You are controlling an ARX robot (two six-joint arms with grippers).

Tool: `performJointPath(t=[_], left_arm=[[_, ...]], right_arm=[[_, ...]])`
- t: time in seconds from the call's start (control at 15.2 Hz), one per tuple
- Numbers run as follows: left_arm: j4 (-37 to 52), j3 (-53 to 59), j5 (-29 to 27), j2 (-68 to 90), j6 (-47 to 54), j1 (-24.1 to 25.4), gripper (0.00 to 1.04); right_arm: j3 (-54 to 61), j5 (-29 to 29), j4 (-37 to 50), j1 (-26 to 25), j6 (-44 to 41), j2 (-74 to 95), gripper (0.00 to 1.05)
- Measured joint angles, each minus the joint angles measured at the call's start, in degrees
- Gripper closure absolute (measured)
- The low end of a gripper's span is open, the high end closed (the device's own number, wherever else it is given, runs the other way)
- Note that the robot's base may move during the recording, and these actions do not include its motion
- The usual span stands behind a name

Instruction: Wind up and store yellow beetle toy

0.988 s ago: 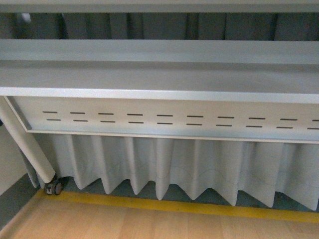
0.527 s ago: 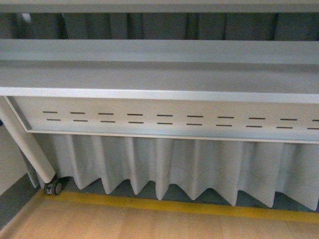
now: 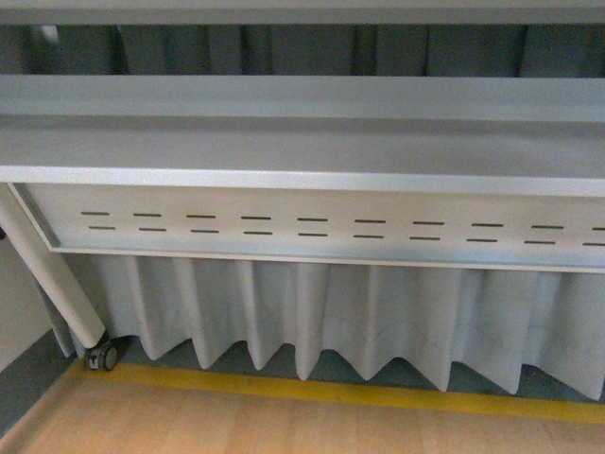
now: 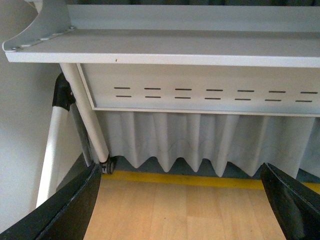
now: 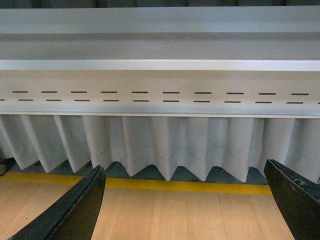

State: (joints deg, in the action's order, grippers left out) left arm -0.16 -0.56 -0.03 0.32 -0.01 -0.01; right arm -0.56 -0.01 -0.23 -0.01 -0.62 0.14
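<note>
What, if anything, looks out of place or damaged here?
Nothing stands out. The grey table, the pleated curtain and the wooden floor look tidy and undamaged. The left end effector and right end effector are open and empty. The yellow beetle toy is in no view.

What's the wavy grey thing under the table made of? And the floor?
The wavy skirt looks like cloth: it hangs in soft pleats and has a stitched line across it. The floor looks like pale wood or wood-look laminate, judging by its grain and plank seams; I can't tell which.
</note>
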Motion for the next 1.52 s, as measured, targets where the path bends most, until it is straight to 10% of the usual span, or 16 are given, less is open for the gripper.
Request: performJointPath(t=[1.52], left_arm=[[0.0,0.0,0.0,0.0,0.0,0.0,0.07]], right_arm=[[0.0,0.0,0.0,0.0,0.1,0.0,0.07]])
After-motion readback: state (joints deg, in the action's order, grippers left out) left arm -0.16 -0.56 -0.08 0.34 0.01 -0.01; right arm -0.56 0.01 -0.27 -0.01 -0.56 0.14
